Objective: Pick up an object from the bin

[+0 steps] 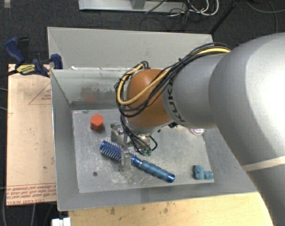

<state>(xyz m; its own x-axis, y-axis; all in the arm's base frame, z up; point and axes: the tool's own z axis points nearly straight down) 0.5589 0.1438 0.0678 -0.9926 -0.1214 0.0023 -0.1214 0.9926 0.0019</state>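
Observation:
A blue brush (149,168) lies in the front middle of the bin, its bristle head (110,150) to the left and its handle running right toward the front wall. My gripper (122,149) is down at the bin floor over the brush's neck. It stands open, with one grey finger (116,134) behind the brush and the other (127,163) in front of it. An orange block (96,122) sits to the back left of the gripper, apart from it.
A small blue piece (202,173) lies near the front right corner. A small pinkish thing (197,131) peeks out by the right wall under the arm. The arm with its orange cover and cables hangs over the bin's middle and right.

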